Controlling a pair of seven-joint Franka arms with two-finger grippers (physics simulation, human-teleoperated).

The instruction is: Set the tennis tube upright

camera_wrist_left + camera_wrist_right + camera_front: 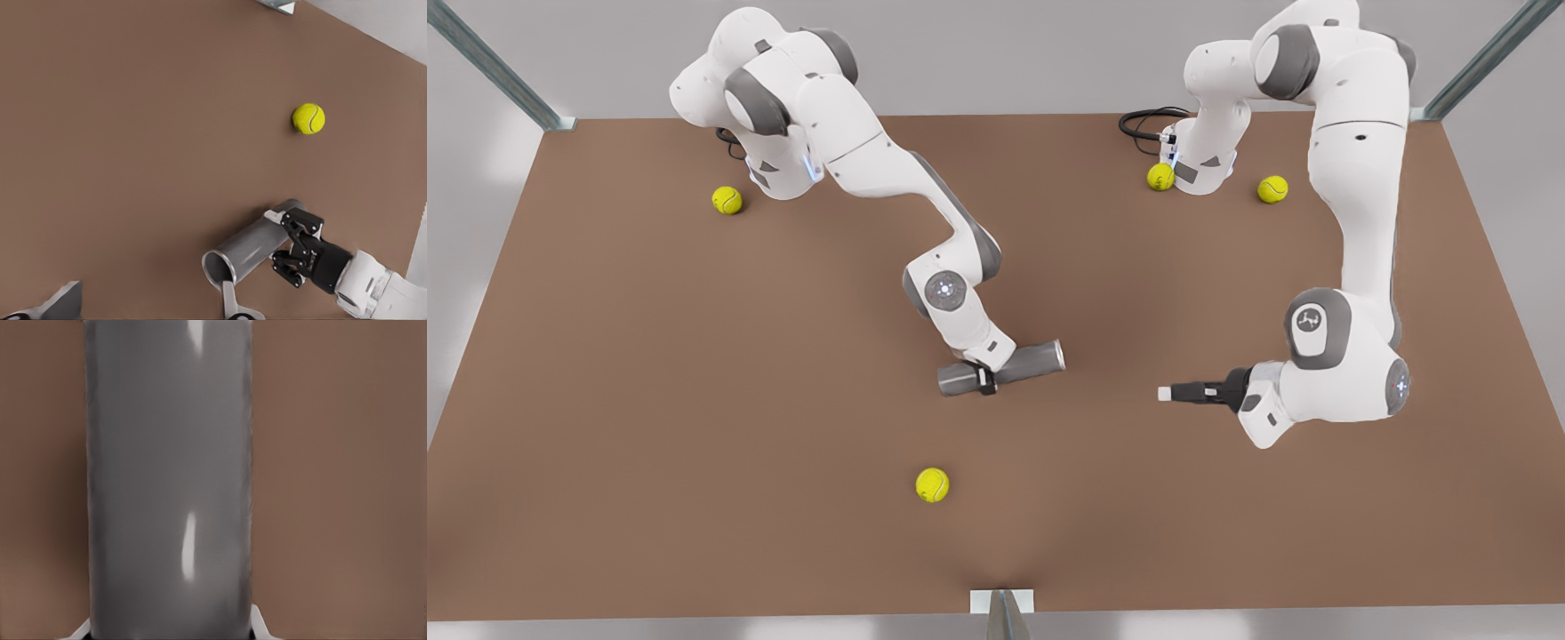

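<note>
The tennis tube (1024,362) is a dark-grey cylinder lying on its side near the middle of the brown table (649,373), its silvery rim toward the front view's right. My right gripper (985,380), on the arm at the front view's left, is shut on the tube close to its plain end. In the right wrist view the tube (170,480) runs between the white fingertips (261,631). My left gripper (1165,393) hovers open at the front view's right, pointing at the rim end with a gap between. Its view shows the tube's hollow mouth (219,267) and the right gripper (280,240) clasping the tube.
Several yellow-green tennis balls lie about: one (932,484) in front of the tube, also in the left wrist view (308,119), one (727,200) at the back left, and two (1160,177) (1272,189) beside the far arm's base. A metal post (1003,613) stands at the front edge.
</note>
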